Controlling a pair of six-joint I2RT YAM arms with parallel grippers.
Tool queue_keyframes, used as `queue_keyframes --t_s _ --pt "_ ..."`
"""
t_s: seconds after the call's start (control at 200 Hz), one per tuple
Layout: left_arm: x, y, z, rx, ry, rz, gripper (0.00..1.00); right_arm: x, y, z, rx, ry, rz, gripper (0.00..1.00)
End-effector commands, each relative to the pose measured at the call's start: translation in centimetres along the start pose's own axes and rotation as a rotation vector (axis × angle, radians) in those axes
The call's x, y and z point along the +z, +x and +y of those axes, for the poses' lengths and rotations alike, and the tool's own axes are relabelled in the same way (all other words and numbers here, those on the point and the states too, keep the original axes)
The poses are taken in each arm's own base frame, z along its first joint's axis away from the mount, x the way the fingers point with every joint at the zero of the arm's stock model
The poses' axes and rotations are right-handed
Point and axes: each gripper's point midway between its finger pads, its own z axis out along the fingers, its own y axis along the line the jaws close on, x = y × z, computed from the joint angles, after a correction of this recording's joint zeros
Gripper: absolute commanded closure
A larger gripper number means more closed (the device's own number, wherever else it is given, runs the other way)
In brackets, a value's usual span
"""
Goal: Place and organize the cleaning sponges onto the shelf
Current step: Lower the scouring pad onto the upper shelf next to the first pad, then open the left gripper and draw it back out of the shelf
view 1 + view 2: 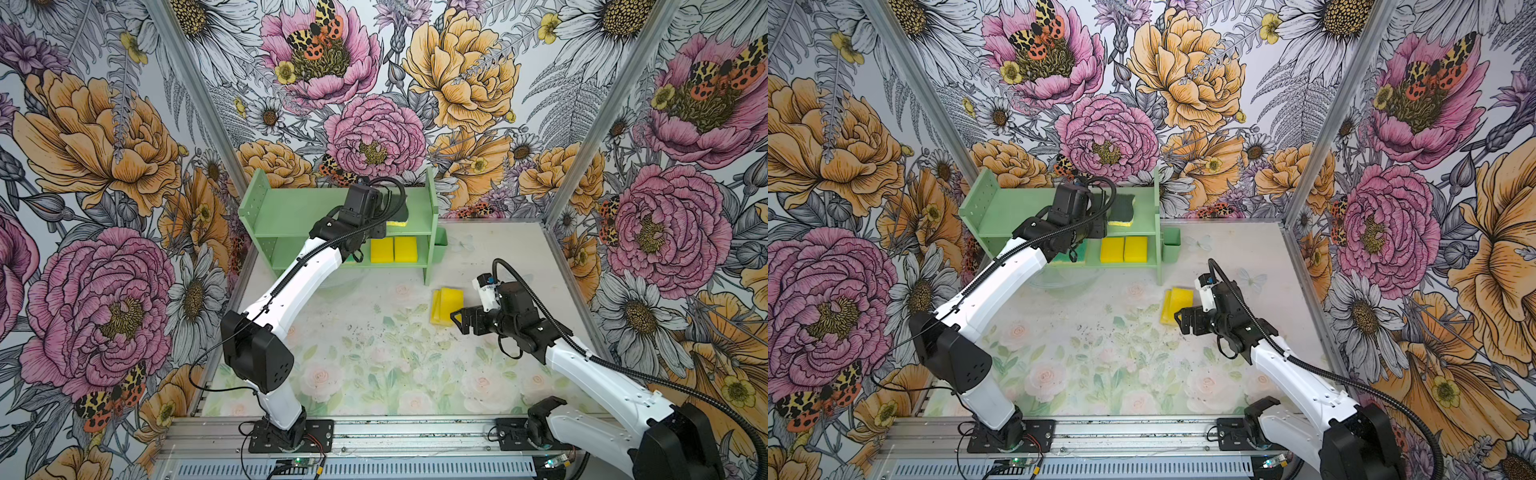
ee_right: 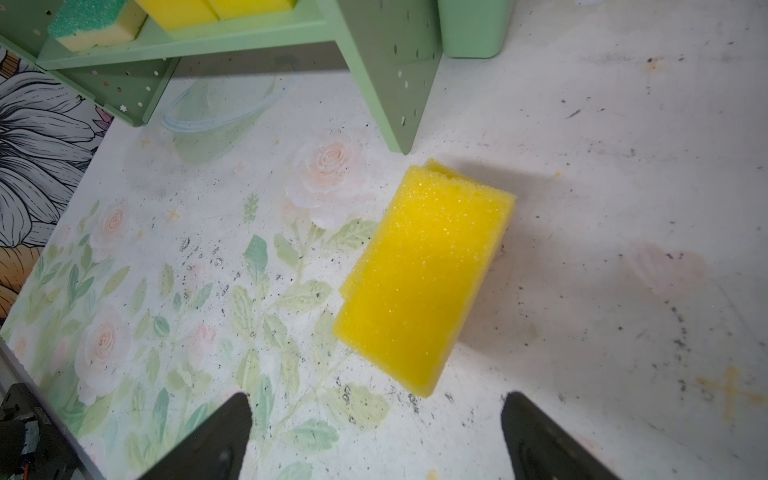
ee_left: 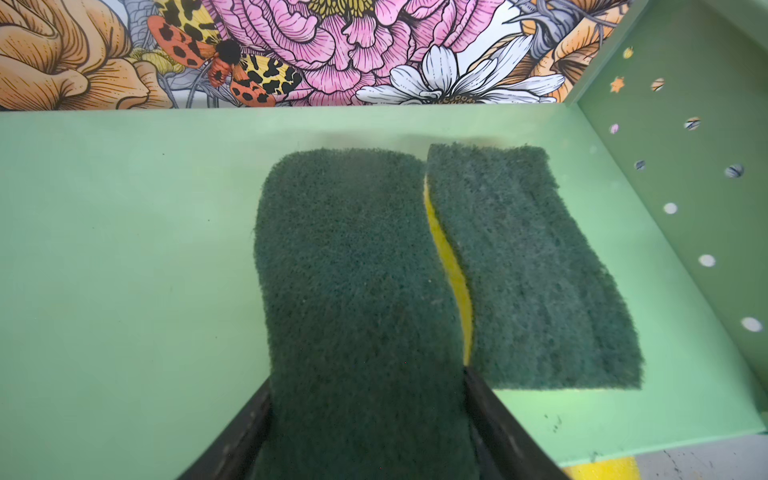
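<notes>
Two dark-green sponges: both over the shelf's (image 3: 124, 249) upper tier, toward its right end. The resting sponge (image 3: 528, 270) lies flat near the side panel (image 3: 685, 187), and the held sponge (image 3: 353, 270) butts against its wavy edge.
Left gripper (image 3: 368, 376): jaws partly closed, pinching the held sponge's near end at the tier's front edge. I cannot tell whether it is fully down on the board.
Risk on release: I reckon the squeezed foam springs wide and nudges the resting sponge askew. The held one could also drag off the front edge as I back out.
Right gripper (image 2: 377, 395): jaws wide apart, empty, hovering just short of the yellow sponges (image 2: 419, 282).
Yellow sponges: two, overlapped on the bench just in front of the shelf's right leg.
Risk on pickup: closing may catch both, or shove the lower one out of line.
Lower tier: two yellow blocks (image 1: 393, 249) and a bright-green-topped sponge (image 2: 91, 20). My left arm hides the tier's middle part.
</notes>
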Motion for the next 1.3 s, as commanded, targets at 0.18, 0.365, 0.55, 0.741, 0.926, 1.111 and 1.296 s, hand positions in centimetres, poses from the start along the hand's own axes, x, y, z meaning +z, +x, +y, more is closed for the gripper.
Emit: queue_keyframes --t_s 0.18,0.365,0.55,0.741,0.926,1.111,1.296 --pt "0.2 -1.2 0.6 -0.050 -0.012 -0.034 0.32 -0.2 -0.4 -0.1 -0.011 0.004 -0.021 0.04" --pt "0.3 -1.4 0.6 -0.052 -0.019 -0.038 0.30 -0.2 -0.3 -0.1 -0.010 0.004 -0.018 0.04" --pt "0.6 -1.2 0.6 -0.054 -0.022 -0.032 0.25 -0.2 -0.4 -0.1 -0.012 0.002 -0.020 0.04" --pt "0.5 -1.4 0.6 -0.062 -0.022 -0.037 0.21 -0.2 -0.3 -0.1 -0.013 0.003 -0.019 0.04" --pt "-0.8 -2.5 0.8 -0.078 -0.019 -0.072 0.17 -0.3 -0.5 0.0 -0.014 0.000 -0.025 0.04" --pt "-2.8 -4.0 1.2 -0.086 -0.019 -0.119 0.15 -0.6 -0.8 0.3 -0.016 -0.008 -0.036 0.04" --pt "-5.1 -4.7 1.8 -0.097 -0.017 -0.155 0.14 -0.9 -1.3 0.3 -0.008 -0.002 -0.054 0.04"
